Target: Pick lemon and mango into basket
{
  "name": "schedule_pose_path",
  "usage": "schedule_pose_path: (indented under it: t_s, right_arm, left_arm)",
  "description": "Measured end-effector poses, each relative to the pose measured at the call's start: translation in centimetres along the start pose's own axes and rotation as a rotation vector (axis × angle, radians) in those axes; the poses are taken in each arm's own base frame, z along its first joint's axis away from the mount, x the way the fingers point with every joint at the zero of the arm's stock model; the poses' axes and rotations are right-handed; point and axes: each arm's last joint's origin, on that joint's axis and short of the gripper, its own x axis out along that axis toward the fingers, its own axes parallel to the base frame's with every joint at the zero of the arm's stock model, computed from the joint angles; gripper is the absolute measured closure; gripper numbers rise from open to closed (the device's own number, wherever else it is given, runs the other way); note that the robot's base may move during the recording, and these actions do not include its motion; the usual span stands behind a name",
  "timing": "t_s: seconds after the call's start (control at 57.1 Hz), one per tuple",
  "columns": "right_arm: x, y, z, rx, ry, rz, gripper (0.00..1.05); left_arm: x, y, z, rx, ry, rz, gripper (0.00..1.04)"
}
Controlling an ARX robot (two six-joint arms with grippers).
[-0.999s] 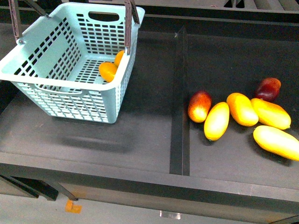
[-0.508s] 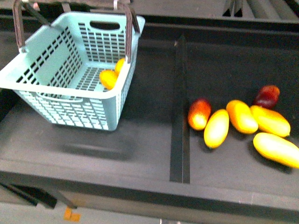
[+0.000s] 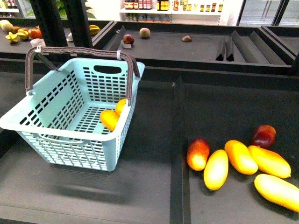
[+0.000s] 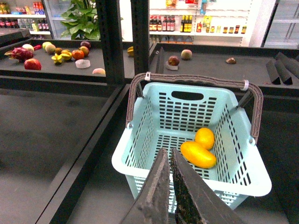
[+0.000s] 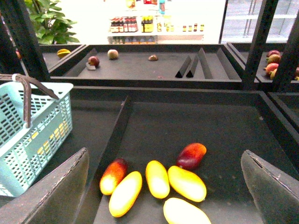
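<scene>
L gripper (image 4: pixel 170 186) is clenched on nothing, poised above the basket's (image 4: pixel 140 161) near rim; R gripper (image 5: pixel 163 186) is spread wide, empty, high over the loose fruit pile. Front cam has tilted up since 1 s ago, so shelves now show. Lemon (image 4: pixel 204 138) and mango (image 4: pixel 198 154) lie touching on the basket floor, so the job looks done.

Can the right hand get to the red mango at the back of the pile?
Probably yes. The right hand is open above the pile, and the red mango lies uncovered at the far edge, with nothing over it.
</scene>
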Motion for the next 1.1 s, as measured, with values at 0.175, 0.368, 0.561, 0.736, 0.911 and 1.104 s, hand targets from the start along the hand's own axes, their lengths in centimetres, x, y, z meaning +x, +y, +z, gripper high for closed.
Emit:
schedule_pose_path:
  t_s: [0.175,0.368,0.561,0.736,0.911,1.104]
  right_arm:
    - [0.0,0.0,0.0,0.000,0.000,0.000,0.09]
    - [0.0,0.0,0.0,0.000,0.000,0.000,0.09]
    - [0.0,0.0,0.0,0.000,0.000,0.000,0.09]
    - [0.0,0.0,0.0,0.000,0.000,0.000,0.09]
    - [0.0,0.0,0.0,0.000,0.000,0.000,0.09]
    - [0.0,0.0,0.0,0.000,0.000,0.000,0.09]
  left_arm:
    - [-1.4,0.0,0.2,0.000,-0.012,-0.001,1.02]
    - [-2.6,0.0,0.3,0.000,-0.011,0.000,1.02]
    - [-3.9,0.0,0.8,0.000,-0.027,0.000,1.02]
    - [-4.6,0.0,0.9,0.000,-0.032,-0.001,1.02]
    - [-5.1,0.0,0.9,0.000,-0.034,0.000,1.02]
    - [-5.6,0.0,0.9,0.000,-0.035,0.000,1.02]
